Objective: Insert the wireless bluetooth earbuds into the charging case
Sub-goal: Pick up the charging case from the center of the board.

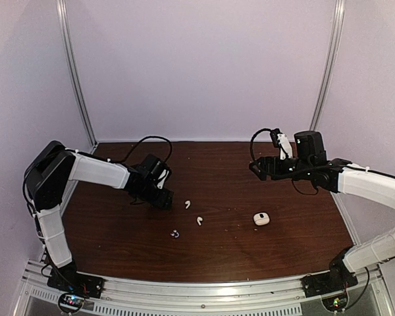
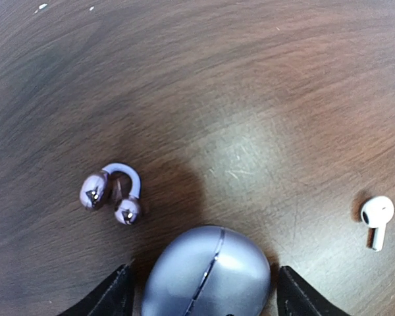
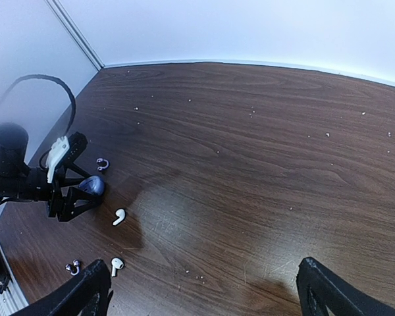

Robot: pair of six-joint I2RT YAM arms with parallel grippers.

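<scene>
L end effector (image 1: 162, 196) sat low on desk (image 1: 283, 250), spread either side of closed purple charging case (image 2: 207, 273). R end effector (image 3: 205, 266) hung spread wide above desk. One purple earbud (image 2: 112, 194) lay just beside that case, a white earbud (image 2: 376, 217) near it; white case (image 1: 261, 218) well apart.

Left arm (image 1: 95, 170) and right arm (image 1: 372, 184): identical construction; white tubular link covers alternate with black joint housings; the largest black housing (image 1: 49, 174) forms the left arm's upper joint; each base (image 1: 69, 280) is black, with small coloured indicator lights showing just below it; a black cable (image 1: 151, 139) loops free above each wrist; a white block (image 1: 284, 143) is mounted on each wrist; left gripper (image 1: 163, 197) and right gripper (image 1: 255, 168) are black throughout; fingers (image 3: 79, 293) are matte black and wedge-shaped, without visible markings.
</scene>
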